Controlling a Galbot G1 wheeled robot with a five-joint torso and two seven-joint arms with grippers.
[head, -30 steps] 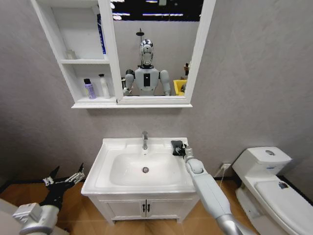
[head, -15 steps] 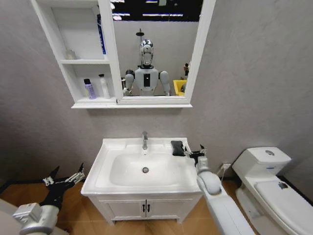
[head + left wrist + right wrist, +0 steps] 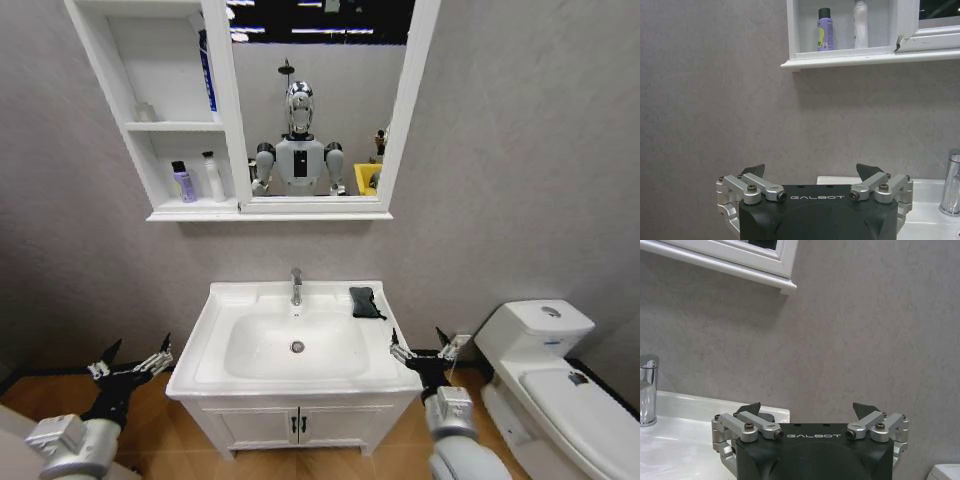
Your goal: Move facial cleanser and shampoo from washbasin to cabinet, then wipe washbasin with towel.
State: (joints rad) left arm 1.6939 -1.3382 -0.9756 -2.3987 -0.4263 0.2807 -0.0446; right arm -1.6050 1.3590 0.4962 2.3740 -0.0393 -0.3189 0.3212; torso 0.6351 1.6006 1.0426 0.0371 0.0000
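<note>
Right gripper (image 3: 428,346) empty, fingers spread apart, hanging just off the washbasin's (image 3: 215,300) right front corner. Left gripper (image 3: 130,361) likewise spread and empty, low beside the basin's left edge. Towel (image 3: 366,302) lies on the rim's back right. Two bottles (image 3: 184,182) stand on the cabinet's (image 3: 150,126) lowest shelf.
</note>
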